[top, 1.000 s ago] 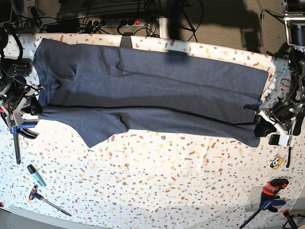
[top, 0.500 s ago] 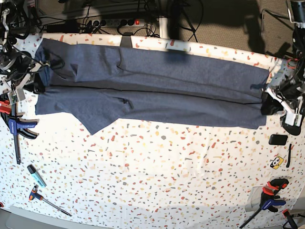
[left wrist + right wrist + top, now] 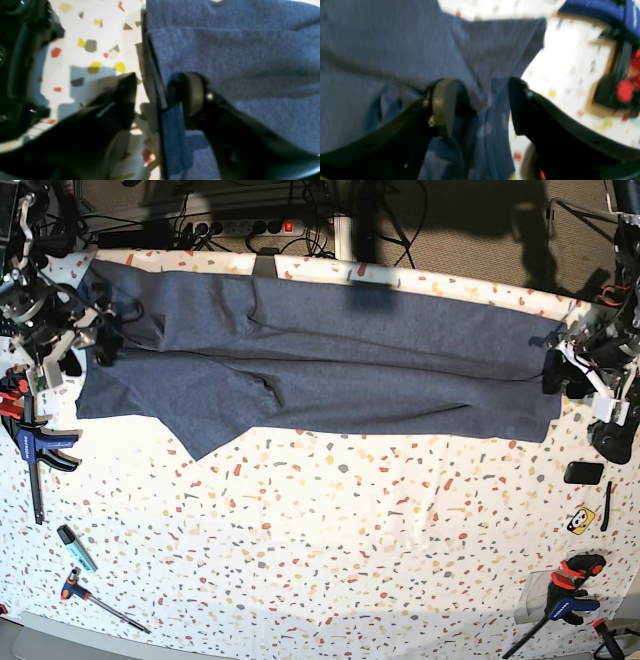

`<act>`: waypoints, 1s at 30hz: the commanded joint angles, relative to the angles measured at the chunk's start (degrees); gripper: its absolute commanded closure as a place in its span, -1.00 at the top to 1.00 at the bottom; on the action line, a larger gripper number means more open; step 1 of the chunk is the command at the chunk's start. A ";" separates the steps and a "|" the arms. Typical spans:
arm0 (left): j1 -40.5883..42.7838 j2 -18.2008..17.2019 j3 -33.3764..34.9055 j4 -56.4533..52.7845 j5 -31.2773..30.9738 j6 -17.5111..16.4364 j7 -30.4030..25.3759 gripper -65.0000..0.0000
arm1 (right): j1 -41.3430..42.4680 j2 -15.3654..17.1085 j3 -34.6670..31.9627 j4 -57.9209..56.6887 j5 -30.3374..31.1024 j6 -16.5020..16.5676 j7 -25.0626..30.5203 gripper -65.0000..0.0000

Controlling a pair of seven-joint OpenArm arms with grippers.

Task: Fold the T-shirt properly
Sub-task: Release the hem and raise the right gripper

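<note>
Releasing the lengthwise fold, both pincers, left and right, gape wide astride the T-shirt edges; next comes the sleeve sticking out at the near left.

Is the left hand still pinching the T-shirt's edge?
Cannot tell: left wrist view shows left hand open astride the T-shirt edge; contact is unclear.
</note>
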 commanded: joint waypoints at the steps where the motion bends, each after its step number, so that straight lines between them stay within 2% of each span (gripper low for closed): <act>1: -0.94 -1.97 -0.50 1.55 -1.25 -0.17 -1.95 -0.04 | 1.60 1.25 0.72 0.98 2.36 -0.50 1.60 0.06; 3: -0.96 -3.21 -0.52 2.56 -2.89 -0.11 -2.14 -0.04 | 4.22 1.20 0.70 0.98 5.38 -0.48 0.28 0.06; 7: -0.96 -4.98 -0.52 5.14 -3.76 3.45 -2.19 -0.04 | 11.45 0.48 -0.85 0.96 7.37 -0.42 -5.92 0.06; 12: -0.96 -3.48 -0.52 6.84 -3.80 3.67 -4.13 -0.04 | 21.38 -2.29 -8.24 -0.20 6.71 -0.50 -13.18 0.06; 14: -0.96 -2.40 -0.50 7.10 -3.80 3.67 -4.33 -0.04 | 25.18 -3.21 -11.85 -1.97 5.14 -1.77 -14.91 0.06; 16: -0.92 -1.42 -0.50 7.10 -3.80 3.65 -4.33 -0.04 | 28.65 -4.04 -15.21 -4.48 1.68 -3.61 -15.41 0.06; 21: -0.83 -0.66 -0.50 7.10 -3.82 3.67 -4.44 -0.04 | 37.66 -4.83 -22.62 -16.06 -2.58 -4.20 -15.43 0.06; 25: -0.83 -0.68 -0.50 7.10 -3.82 3.65 -4.55 -0.04 | 44.54 -5.01 -27.39 -26.56 -2.75 -4.15 -15.50 0.06; 30: -0.83 -0.68 -0.50 7.10 -3.82 3.65 -4.59 -0.04 | 49.03 -6.58 -29.86 -32.44 -2.75 -3.85 -18.73 0.06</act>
